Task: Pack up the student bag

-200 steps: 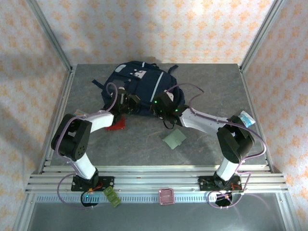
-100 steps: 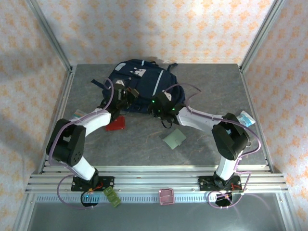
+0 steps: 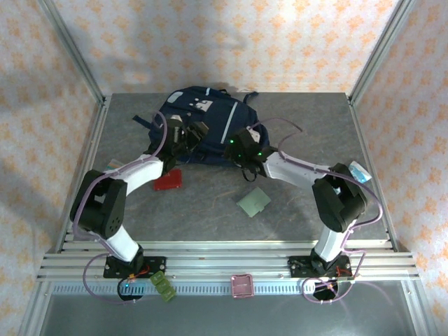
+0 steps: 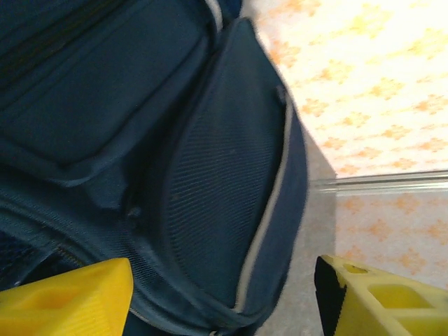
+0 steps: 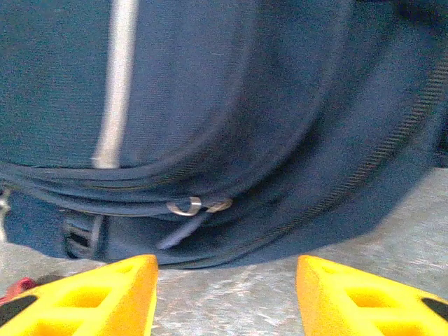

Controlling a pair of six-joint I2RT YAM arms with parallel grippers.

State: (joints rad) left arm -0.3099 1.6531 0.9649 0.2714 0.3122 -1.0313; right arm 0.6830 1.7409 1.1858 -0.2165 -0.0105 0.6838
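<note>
The student bag (image 3: 203,115), navy with pale stripes, lies at the back middle of the table. My left gripper (image 3: 190,136) hovers over its near left edge, open. In the left wrist view the yellow fingers (image 4: 66,297) stand wide apart with the bag's side pocket and grey piping (image 4: 210,161) between and beyond them. My right gripper (image 3: 241,147) is at the bag's near right edge, open. In the right wrist view its fingertips (image 5: 84,297) frame bare table, and the bag's metal zipper pulls (image 5: 190,206) hang just ahead.
A red flat item (image 3: 168,182) lies by the left arm, near the bag. A pale green square (image 3: 253,201) lies in front of the right gripper. A pink tray (image 3: 242,285) and a green piece (image 3: 162,285) rest on the front rail.
My left gripper was shut and now stands open at the bag's edge. The right gripper has shifted a little to the right and farther back along the bag.
</note>
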